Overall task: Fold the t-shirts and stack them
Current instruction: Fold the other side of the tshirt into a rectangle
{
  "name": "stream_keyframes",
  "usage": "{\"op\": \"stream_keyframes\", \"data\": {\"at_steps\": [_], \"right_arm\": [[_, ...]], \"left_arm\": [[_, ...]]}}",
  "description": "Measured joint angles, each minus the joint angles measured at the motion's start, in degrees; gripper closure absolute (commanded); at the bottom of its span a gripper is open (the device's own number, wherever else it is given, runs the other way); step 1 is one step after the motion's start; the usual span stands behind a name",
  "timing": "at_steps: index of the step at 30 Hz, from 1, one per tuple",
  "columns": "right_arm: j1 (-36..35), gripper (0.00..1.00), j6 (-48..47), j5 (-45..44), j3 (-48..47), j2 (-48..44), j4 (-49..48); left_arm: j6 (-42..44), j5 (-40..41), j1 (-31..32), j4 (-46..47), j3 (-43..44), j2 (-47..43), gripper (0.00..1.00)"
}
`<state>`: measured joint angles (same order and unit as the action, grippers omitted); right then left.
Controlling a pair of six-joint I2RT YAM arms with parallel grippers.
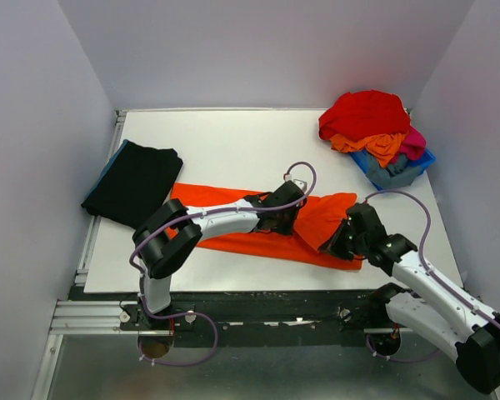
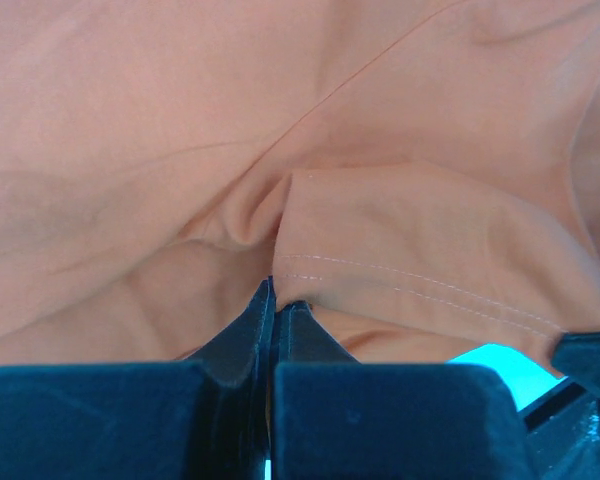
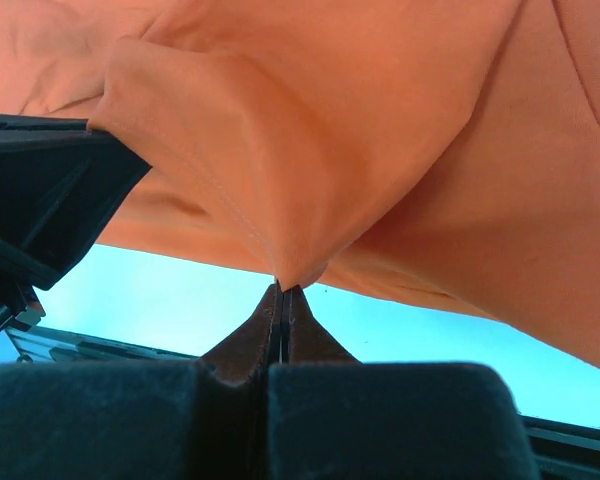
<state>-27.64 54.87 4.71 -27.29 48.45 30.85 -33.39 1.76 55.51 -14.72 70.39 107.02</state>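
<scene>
A white worktop (image 1: 233,142) is seen from above, with the task judged to be at an early stage. One black t-shirt (image 1: 133,183) is laid folded at the far left edge, where a stack appears to be started. An orange t-shirt (image 1: 258,244) is spread in a long band across the middle, not yet fully folded, with its right end turned up and over itself. Its cloth is pinched by both arms: the left end effector (image 2: 273,298) is clenched on a stitched hem near the band's middle, and the right end effector (image 3: 283,292) is clenched on a gathered peak of the same cloth at the right end. A heap of unfolded t-shirts (image 1: 367,117), red on top with orange, magenta and grey-blue beneath, is left waiting on a small blue bin (image 1: 417,171) at the far right corner. The orange shirt's lower edge is laid near the front edge of the worktop, so little room is left there. Bare surface is offered behind the orange shirt, between the black shirt and the bin.
</scene>
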Motion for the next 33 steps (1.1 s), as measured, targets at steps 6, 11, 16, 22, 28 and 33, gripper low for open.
{"op": "stream_keyframes", "data": {"at_steps": [6, 11, 16, 22, 28, 33], "right_arm": [[0.0, 0.99, 1.9, 0.1, -0.2, -0.2, 1.0], [0.3, 0.99, 4.2, 1.0, -2.5, 0.3, 3.3], [0.3, 0.99, 8.0, 3.3, -3.8, 0.7, 5.1], [0.3, 0.99, 13.8, 6.7, -0.2, 0.1, 5.1], [0.3, 0.58, 17.0, 6.7, 3.3, -0.1, 5.0], [0.3, 0.46, 15.2, 4.6, 2.6, 1.5, 6.7]], "left_arm": [[2.0, 1.3, 0.0, -4.8, 0.0, -1.2, 1.00], [4.0, 1.3, 0.0, -9.5, 1.2, -1.7, 1.00], [6.6, 1.2, 0.0, -13.2, 4.1, -1.7, 1.00], [9.6, 0.0, 0.0, -15.8, 8.0, -0.4, 0.99], [10.9, -0.8, 0.0, -17.5, 8.4, 1.4, 0.82], [11.3, 0.1, 0.3, -18.2, 8.1, 1.4, 0.62]]}}
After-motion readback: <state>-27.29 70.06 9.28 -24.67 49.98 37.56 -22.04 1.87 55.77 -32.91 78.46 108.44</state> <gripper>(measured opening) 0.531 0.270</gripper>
